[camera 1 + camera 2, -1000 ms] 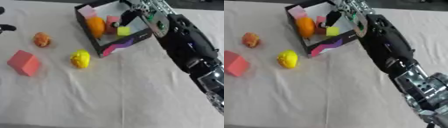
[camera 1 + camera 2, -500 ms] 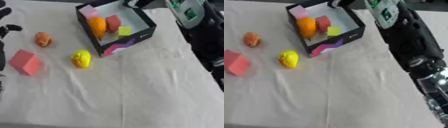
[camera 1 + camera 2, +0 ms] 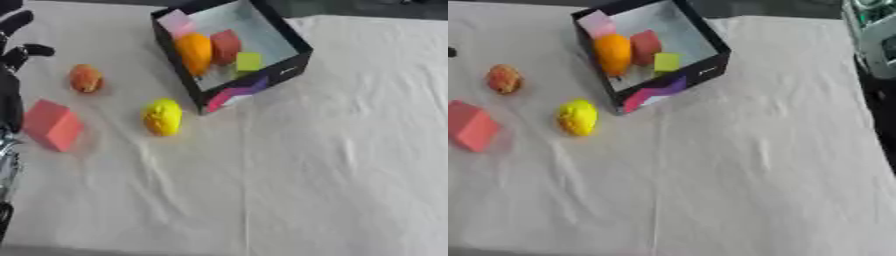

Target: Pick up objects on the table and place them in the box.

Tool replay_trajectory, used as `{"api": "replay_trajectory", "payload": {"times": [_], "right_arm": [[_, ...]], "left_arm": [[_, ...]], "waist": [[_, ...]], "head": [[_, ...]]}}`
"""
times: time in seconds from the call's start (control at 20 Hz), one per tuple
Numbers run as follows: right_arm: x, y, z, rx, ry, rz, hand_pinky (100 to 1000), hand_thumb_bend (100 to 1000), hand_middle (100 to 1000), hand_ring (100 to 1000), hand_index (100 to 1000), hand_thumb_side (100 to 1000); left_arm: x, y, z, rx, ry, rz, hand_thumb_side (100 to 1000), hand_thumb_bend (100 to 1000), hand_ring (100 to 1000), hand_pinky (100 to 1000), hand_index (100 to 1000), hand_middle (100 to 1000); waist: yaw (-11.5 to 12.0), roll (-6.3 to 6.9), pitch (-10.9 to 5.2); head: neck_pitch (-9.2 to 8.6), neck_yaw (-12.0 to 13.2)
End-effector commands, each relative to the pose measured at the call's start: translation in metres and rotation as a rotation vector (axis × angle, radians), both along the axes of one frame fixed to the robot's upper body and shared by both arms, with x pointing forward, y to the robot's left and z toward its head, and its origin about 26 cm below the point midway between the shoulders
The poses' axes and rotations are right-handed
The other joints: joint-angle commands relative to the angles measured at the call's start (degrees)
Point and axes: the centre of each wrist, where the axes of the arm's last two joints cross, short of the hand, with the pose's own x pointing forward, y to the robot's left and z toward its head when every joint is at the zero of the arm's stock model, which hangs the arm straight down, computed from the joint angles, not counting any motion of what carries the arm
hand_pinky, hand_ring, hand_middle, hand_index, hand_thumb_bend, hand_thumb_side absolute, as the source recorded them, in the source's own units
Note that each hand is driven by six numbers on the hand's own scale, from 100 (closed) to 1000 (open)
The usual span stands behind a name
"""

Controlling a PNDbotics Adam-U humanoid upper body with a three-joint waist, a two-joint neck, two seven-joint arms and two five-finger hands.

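Work surface: table under a white cloth [image 3: 332, 165], creased in places.

Box [image 3: 284, 41]: black outer walls, pale inside, pink/purple pattern on the near wall; sits at the far centre of the cloth, turned at an angle. Contents: orange fruit [image 3: 194, 52] toward the left wall, red block [image 3: 226, 45] just beside it on the right, yellow-green cube [image 3: 248, 62] nearer the front, pink block [image 3: 177, 22] in the far left corner.

Objects on the cloth, outside the box:
- Yellow lumpy fruit, lemon-like [image 3: 163, 116]: near the box's front-left corner, not touching it.
- Small orange-red fruit [image 3: 86, 78]: left of the box, well apart from it.
- Pink-red block [image 3: 52, 124]: near the left edge, in front of the orange-red fruit, lying flat, turned at an angle.

Left hand [image 3: 16, 37]: shows at the upper left edge of the left eye view, dark fingers spread apart and relaxed, holding nothing. It is above the cloth's left margin, near the orange-red fruit but apart from it; arm runs down the left edge.

Right hand: not seen. Only part of the right arm [image 3: 872, 35] shows at the upper right edge of the right eye view, so hand state cannot be told.
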Motion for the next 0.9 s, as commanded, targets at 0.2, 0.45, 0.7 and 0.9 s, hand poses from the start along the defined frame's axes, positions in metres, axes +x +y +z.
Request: {"api": "replay_trajectory", "payload": {"times": [0.2,0.45,0.7,0.9], "right_arm": [[-0.032,-0.019,-0.002,0.187,-0.072,-0.025,793,377,687,723,808,100],[-0.054,-0.021,-0.026,0.320,-0.080,-0.011,788,365,677,713,805,100],[-0.071,-0.022,-0.053,0.448,-0.050,-0.011,797,162,709,742,829,304],[-0.069,-0.018,-0.068,0.528,-0.022,0.000,795,193,707,740,828,295]], "left_arm": [[-0.004,0.019,0.025,0.134,-0.078,0.066,730,304,810,528,743,746],[-0.006,0.025,0.040,0.348,-0.070,0.077,653,291,819,541,774,756],[-0.006,0.018,0.043,0.590,0.011,0.047,602,385,844,621,810,783],[-0.008,0.015,0.036,0.791,0.108,0.028,562,477,874,714,861,817]], "waist": [[-0.2,0.48,-1.01],[0.4,1.19,-1.38],[0.9,1.75,-1.65],[1.0,2.08,-1.56]], "head": [[-0.60,0.6],[-0.01,-0.3],[0.30,-1.2],[0.31,-1.1]]}}
